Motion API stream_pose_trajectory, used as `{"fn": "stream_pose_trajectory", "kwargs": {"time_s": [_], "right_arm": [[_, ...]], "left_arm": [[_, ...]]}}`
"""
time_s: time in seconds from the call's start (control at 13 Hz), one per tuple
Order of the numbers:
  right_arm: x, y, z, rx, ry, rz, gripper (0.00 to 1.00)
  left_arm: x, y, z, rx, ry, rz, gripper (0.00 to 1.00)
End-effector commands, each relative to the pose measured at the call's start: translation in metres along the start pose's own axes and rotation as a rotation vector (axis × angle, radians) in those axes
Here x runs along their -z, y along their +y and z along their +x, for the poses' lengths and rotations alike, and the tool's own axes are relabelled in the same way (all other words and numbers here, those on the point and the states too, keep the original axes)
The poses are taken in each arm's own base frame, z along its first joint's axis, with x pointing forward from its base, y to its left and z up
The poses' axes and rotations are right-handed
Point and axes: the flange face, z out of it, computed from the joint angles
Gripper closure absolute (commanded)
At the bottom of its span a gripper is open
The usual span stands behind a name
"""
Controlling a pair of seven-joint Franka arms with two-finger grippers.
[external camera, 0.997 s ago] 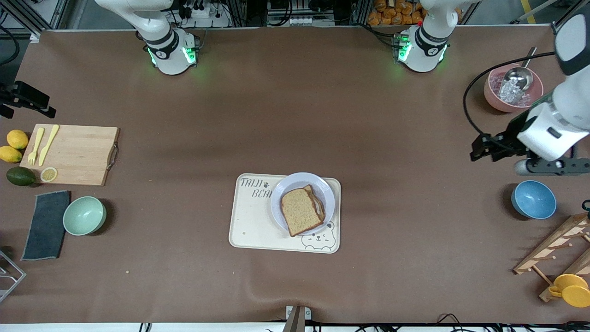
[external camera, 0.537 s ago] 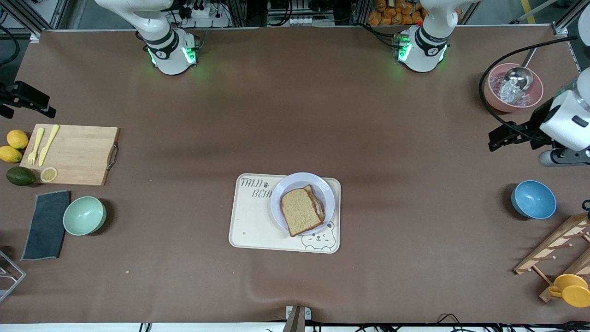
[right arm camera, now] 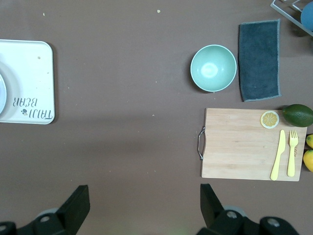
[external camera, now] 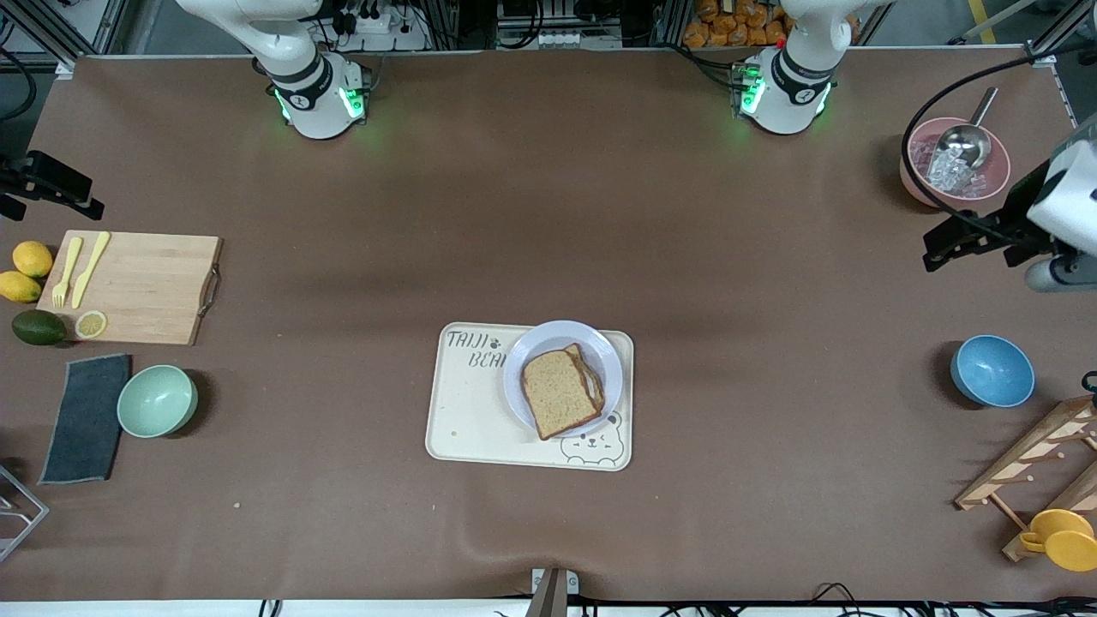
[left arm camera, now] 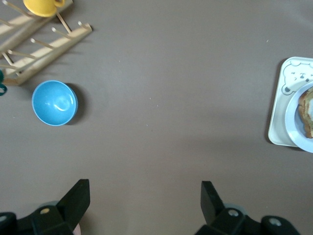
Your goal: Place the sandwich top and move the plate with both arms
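Bread already on plate, both tools empty and well away from it.

Front view: I see the bread (external camera: 561, 392) on the plate (external camera: 533, 344), plate on the tray (external camera: 467, 420) mid-counter. Left tool (external camera: 941, 248) hangs near the pink bowl (external camera: 914, 170) at the left arm's end of the counter, well apart from the plate; its spread I can't read here. Right tool visible at the far left edge, near the board. Left wrist view: left tool (left arm camera: 145, 201) spread wide, holding nothing, bare counter under it; plate (left arm camera: 296, 125) at the frame edge, blue bowl (left arm camera: 55, 103) off the other way. Right wrist view: right tool (right arm camera: 145, 204) wide, empty; tray (right arm camera: 29, 68) at one edge, board (right arm camera: 239, 142) at the other. My call: neither arm is clearly nearer; each must travel in toward the middle from its own end.
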Motion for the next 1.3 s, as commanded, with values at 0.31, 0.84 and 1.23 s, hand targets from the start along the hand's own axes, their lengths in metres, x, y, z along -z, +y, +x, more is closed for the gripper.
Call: {"fn": "stream_pose_trajectory", "kwargs": {"time_s": [0.31, 0.84, 1.23], "right_arm": [[0.002, 0.0, 0.004, 0.005, 0.003, 0.001, 0.0], [0.002, 0.0, 0.004, 0.005, 0.003, 0.001, 0.0], [0.002, 0.0, 0.004, 0.005, 0.003, 0.001, 0.0]], "left_arm": [[0.036, -0.024, -0.037, 0.051, -0.002, -0.004, 0.0], [0.024, -0.025, -0.031, 0.052, -0.025, -0.014, 0.0], [0.028, -0.028, -0.029, 0.046, -0.015, -0.016, 0.0]]}}
